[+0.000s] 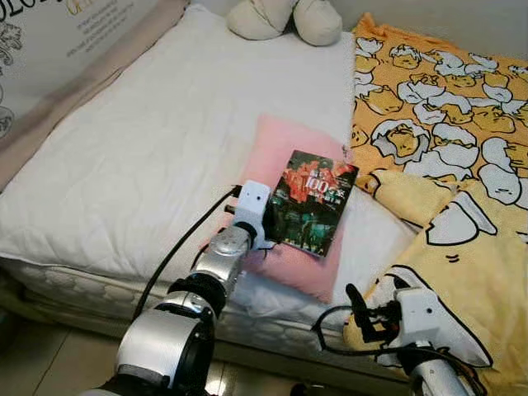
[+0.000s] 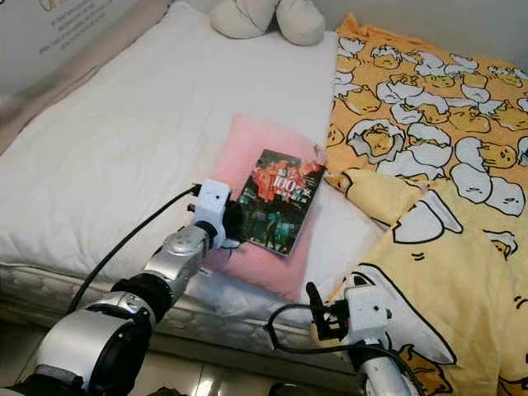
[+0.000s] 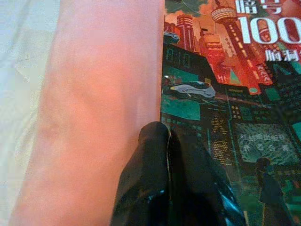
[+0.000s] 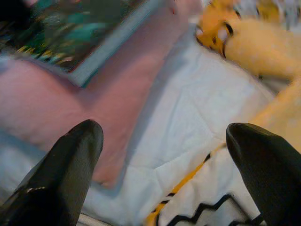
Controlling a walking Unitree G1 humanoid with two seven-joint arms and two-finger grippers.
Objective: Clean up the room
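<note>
**Robot arms and grippers, seen from the head**

Left arm (image 1: 177,330): silver, rounded metal segments joined by black ribbed collars, ending in a white boxy wrist block. A black cable loops along its outer side. Left gripper (image 3: 167,141): glossy black, rounded fingertips. Right arm (image 2: 371,363): silver, with a white wrist block and thin black looping cables. Right gripper (image 4: 164,141): two glossy black, blunt, tapered fingers (image 4: 77,150).

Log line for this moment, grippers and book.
left gripper: shut at book edge | book: on pink pillow | right gripper: open, idle over bed edge
</note>
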